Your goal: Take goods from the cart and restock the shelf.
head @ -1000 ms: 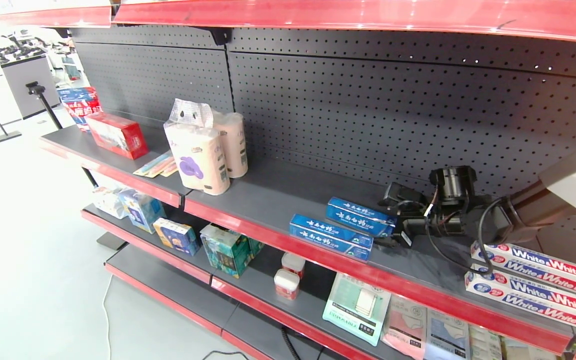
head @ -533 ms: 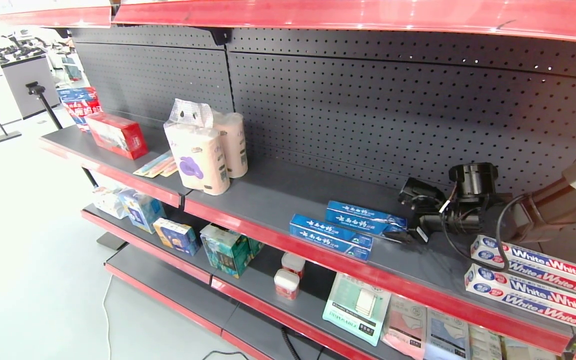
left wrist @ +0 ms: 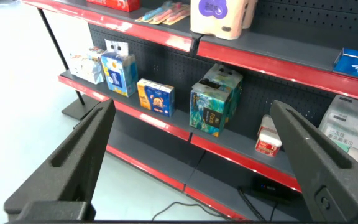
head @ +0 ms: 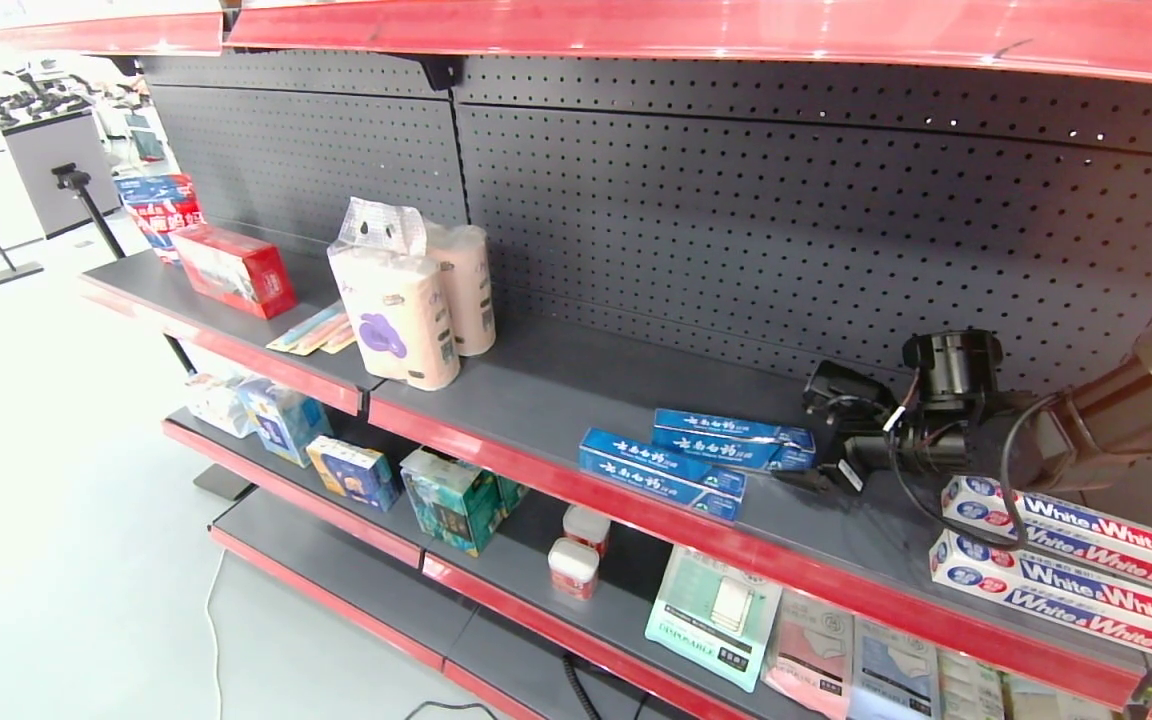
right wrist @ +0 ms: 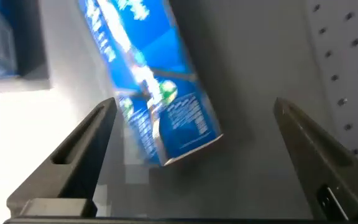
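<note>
Two blue toothpaste boxes lie side by side on the grey middle shelf [head: 556,385]: the front one [head: 661,470] by the red edge and the rear one [head: 731,438] just behind it. My right gripper [head: 824,445] sits at the rear box's right end, open, fingers on either side of the box end without pinching it. In the right wrist view the same blue box [right wrist: 148,74] lies on the shelf ahead of the wide-apart right gripper [right wrist: 194,109]. My left gripper [left wrist: 191,107] hangs open and empty in front of the lower shelves.
White toothpaste boxes [head: 1071,560] lie right beside the right arm. Tissue roll packs [head: 406,300] and a red box [head: 234,270] stand farther left. The pegboard [head: 736,200] backs the shelf, and a red shelf edge [head: 636,25] hangs overhead. Boxed goods [left wrist: 213,99] fill the lower shelf.
The right gripper stayed open at the rear blue box, which settled flat behind the front one. The gripper then drew back to the right.
</note>
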You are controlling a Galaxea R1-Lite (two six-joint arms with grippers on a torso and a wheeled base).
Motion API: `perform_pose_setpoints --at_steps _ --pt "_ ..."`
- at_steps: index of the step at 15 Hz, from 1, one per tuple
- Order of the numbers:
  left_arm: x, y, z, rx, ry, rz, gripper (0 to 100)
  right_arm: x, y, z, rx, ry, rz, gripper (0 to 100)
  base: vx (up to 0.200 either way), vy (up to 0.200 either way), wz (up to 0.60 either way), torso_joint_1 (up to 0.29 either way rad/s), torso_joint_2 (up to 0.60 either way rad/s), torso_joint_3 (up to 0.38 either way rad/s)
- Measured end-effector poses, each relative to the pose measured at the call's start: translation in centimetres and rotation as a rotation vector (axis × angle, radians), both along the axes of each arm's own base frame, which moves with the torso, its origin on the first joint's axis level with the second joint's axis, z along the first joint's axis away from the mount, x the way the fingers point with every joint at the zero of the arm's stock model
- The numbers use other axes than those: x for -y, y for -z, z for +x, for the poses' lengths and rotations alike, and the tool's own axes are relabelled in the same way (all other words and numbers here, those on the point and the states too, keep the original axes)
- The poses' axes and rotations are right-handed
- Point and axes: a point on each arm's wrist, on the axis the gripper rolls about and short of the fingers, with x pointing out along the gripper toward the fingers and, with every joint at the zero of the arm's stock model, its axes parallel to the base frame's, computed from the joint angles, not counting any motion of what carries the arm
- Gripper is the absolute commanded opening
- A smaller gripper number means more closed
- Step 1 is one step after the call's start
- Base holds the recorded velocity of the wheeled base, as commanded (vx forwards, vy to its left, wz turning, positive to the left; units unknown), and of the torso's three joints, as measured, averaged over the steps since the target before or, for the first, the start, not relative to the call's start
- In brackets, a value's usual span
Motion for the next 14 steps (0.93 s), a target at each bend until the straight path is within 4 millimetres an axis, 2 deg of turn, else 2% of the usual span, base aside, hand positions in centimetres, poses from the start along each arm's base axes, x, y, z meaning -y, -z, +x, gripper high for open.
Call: perform_pose_setpoints --at_steps 3,8,14 --pt "0.0 0.0 0.0 0.0 0.0 0.0 100 0.4 -0.2 -0.8 -0.008 -0.008 0.015 100 0.0 0.0 0.0 0.0 0.0 0.0" --pt "0.0 0.0 0.0 0.0 0.0 0.0 100 2.5 -1.2 -2.0 -0.009 0.055 0.028 100 0.0 0.0 0.0 0.0 0.0 0.0" --pt "0.0 0.0 0.0 0.0 0.0 0.0 100 4.2 -2.0 -1.7 0.024 0.11 0.023 100 0.0 0.0 0.0 0.0 0.0 0.0"
